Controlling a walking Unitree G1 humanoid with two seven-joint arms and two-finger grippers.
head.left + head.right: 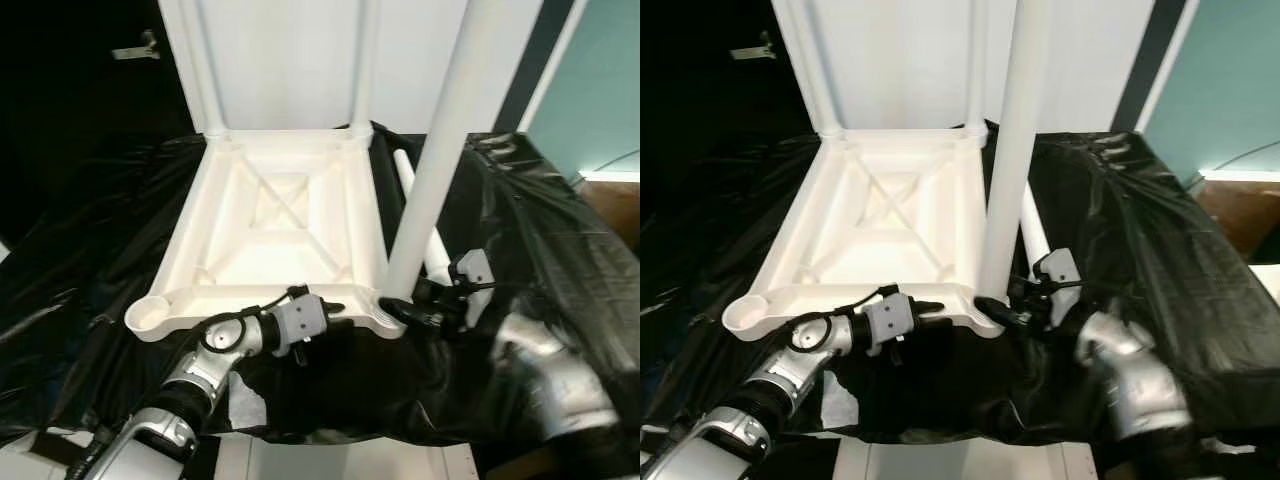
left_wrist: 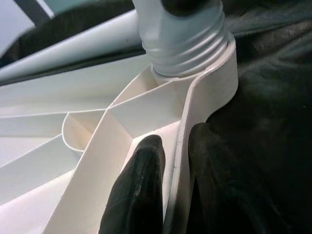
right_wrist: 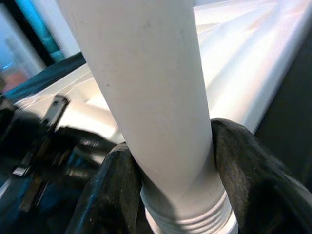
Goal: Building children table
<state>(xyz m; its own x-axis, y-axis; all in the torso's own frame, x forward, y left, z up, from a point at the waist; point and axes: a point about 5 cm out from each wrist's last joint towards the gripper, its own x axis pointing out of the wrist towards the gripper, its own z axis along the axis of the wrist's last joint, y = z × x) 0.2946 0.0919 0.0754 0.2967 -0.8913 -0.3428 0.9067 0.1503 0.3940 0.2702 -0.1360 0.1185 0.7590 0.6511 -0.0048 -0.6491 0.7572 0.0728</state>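
Nearest, the left tool (image 1: 322,310) pinches the near rim of the upturned white tabletop (image 1: 270,215); right tool (image 1: 408,309) clamps the threaded white leg (image 1: 440,150) upright in the near-right corner socket.

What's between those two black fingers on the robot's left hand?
The near rim of the upturned white table top; the left hand pinches that thin wall, as the left wrist view shows.

Left hand (image 2: 173,195) pinches tabletop rim (image 2: 195,122); threaded leg (image 2: 185,44) beyond.

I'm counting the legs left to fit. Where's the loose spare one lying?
The spare leg lies on the black sheet right of the upturned tabletop, just behind the upright leg held by the right claw.
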